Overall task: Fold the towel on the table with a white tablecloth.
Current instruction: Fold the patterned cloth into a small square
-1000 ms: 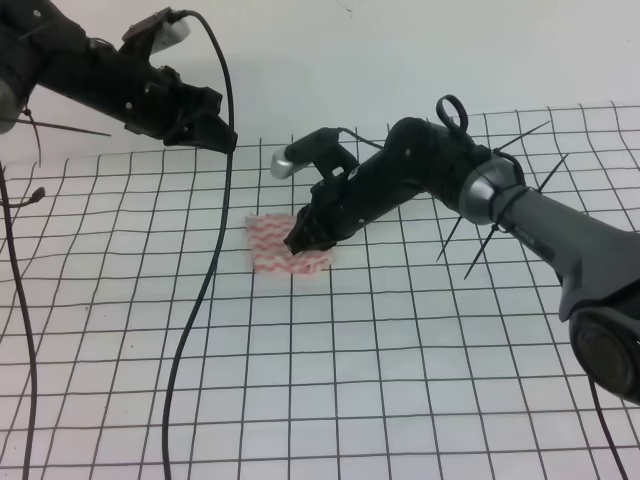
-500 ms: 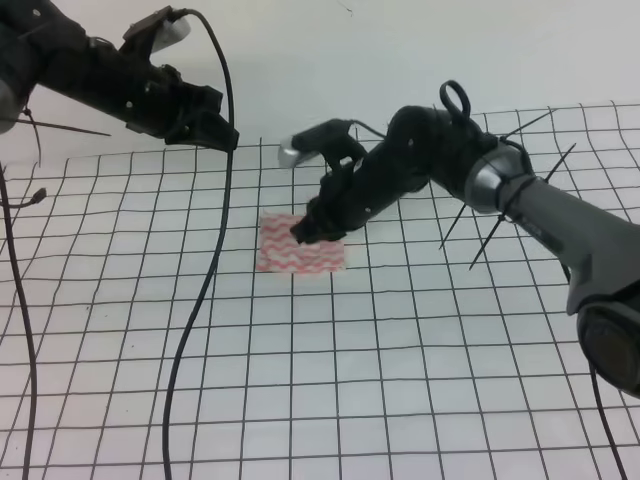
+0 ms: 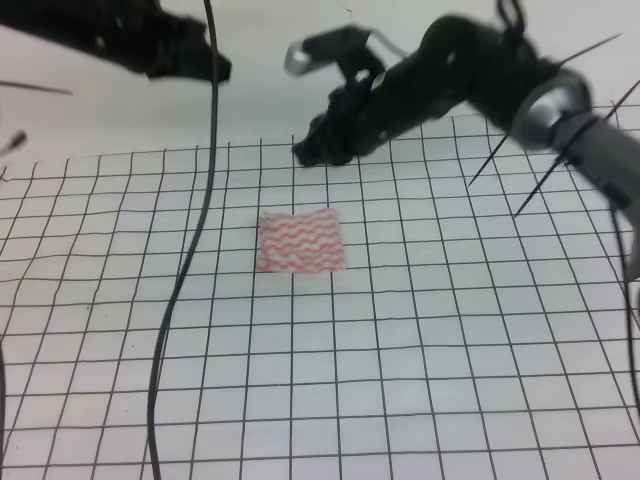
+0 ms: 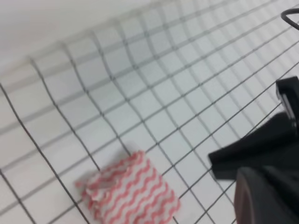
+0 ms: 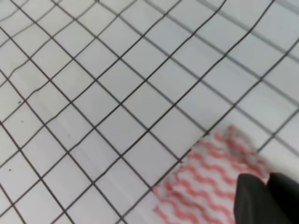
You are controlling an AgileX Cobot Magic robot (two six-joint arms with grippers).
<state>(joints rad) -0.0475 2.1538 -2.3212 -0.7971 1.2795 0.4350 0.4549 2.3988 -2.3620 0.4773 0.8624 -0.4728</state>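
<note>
The thin pink-red wavy-striped towel [image 3: 300,241] lies flat as a small folded rectangle on the white tablecloth with its grid of thin black lines [image 3: 430,380], a little left of the middle and toward the far half of the broad table [image 3: 90,130]. Nothing touches it. In the left wrist view its near left corner [image 4: 88,191] looks slightly rumpled, and the frame bottom cuts its lower edge. The black right gripper [image 3: 312,152] hangs in the air beyond the towel's far edge, well apart from it; its fingers blur together, so I cannot tell whether they are parted. The black left gripper [image 3: 205,66] sits high at the far left, partly cut by the frame top, its fingers equally unreadable. A black cable [image 3: 180,290] droops down left of the towel. Gridded cloth spreads wide on every side.
</note>
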